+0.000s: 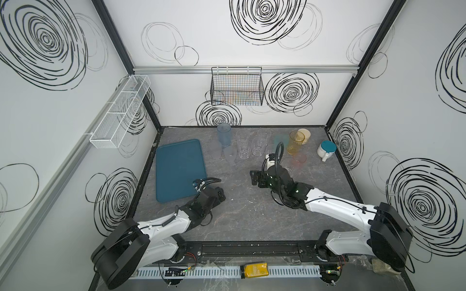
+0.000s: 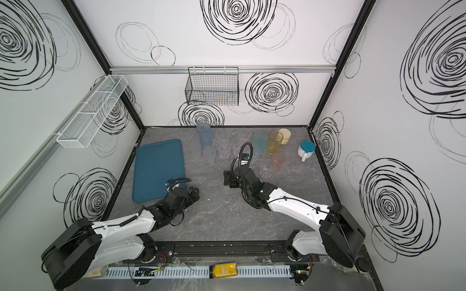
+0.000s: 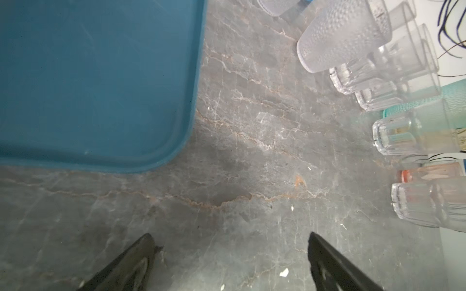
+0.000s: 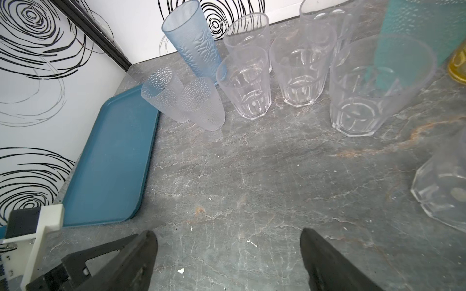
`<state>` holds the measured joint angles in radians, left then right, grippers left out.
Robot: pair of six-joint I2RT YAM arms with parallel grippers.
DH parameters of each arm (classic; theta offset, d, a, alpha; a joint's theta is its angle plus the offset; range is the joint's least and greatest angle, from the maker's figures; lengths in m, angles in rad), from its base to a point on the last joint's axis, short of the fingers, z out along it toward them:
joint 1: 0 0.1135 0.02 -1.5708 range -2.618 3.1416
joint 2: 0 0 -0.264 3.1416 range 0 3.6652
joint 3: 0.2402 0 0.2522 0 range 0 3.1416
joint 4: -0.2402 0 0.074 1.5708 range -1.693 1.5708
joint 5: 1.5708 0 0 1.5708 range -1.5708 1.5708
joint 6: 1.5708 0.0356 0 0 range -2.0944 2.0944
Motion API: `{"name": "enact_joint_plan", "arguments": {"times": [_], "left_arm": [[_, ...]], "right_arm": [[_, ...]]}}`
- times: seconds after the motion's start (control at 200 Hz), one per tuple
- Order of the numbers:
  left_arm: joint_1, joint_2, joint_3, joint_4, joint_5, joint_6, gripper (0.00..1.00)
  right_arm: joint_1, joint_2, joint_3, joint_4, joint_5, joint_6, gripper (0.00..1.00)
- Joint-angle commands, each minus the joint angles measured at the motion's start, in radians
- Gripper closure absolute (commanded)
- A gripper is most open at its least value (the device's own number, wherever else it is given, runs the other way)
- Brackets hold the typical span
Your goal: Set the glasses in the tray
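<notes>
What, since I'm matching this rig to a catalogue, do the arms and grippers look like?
The left arm and right arm have white shells, black joints and bulky black base housings. A black corrugated cable loops over each wrist; green lights glow on the right one. The left gripper and right gripper each have two black tapered fingers.

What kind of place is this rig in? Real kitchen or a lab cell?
Looks like a lab test cell, not a kitchen: white panel walls printed with black swirls, two arms mounted on a front rail, tumblers and a tray staged on a marble-look tabletop.
</notes>
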<state>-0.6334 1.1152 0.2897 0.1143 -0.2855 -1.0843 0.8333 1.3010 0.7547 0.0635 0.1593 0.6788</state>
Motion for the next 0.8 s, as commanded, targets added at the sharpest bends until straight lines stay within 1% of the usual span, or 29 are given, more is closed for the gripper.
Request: {"name": "enact_joint_plan", "arguments": {"times": [0.0, 0.08, 0.165, 0.25, 0.315, 0.38, 0.51, 0.595, 0.675, 0.795], "left_arm": [[0.05, -0.103, 0.076, -0.189, -0.042, 0.066, 0.03], [0.121, -0.18, 0.132, -0.27, -0.054, 0.15, 0.03], [0.226, -0.233, 0.163, -0.309, -0.053, 0.231, 0.03], [0.355, -0.251, 0.174, -0.33, -0.02, 0.277, 0.04], [0.442, -0.263, 0.174, -0.338, 0.013, 0.304, 0.04], [0.508, -0.276, 0.182, -0.344, 0.027, 0.321, 0.04], [0.583, -0.284, 0.205, -0.358, 0.034, 0.344, 0.04], [0.624, -0.287, 0.225, -0.383, 0.029, 0.359, 0.04], [0.653, -0.303, 0.242, -0.41, 0.01, 0.36, 0.04], [0.68, -0.33, 0.261, -0.437, 0.003, 0.373, 0.04]], "right_arm": [[0.04, 0.043, 0.01, 0.028, -0.019, 0.041, 0.08], [0.088, 0.099, 0.046, 0.043, -0.018, 0.045, 0.1], [0.134, 0.186, 0.099, 0.058, -0.021, 0.033, 0.12], [0.16, 0.291, 0.181, 0.053, -0.043, 0.028, 0.18], [0.177, 0.382, 0.264, 0.017, -0.067, 0.034, 0.2], [0.2, 0.47, 0.35, -0.016, -0.069, 0.033, 0.21], [0.244, 0.638, 0.507, -0.077, -0.027, 0.033, 0.21], [0.25, 0.741, 0.614, -0.121, -0.037, 0.035, 0.19], [0.253, 0.807, 0.694, -0.151, -0.039, 0.027, 0.2], [0.256, 0.885, 0.783, -0.171, 0.007, -0.011, 0.21]]}}
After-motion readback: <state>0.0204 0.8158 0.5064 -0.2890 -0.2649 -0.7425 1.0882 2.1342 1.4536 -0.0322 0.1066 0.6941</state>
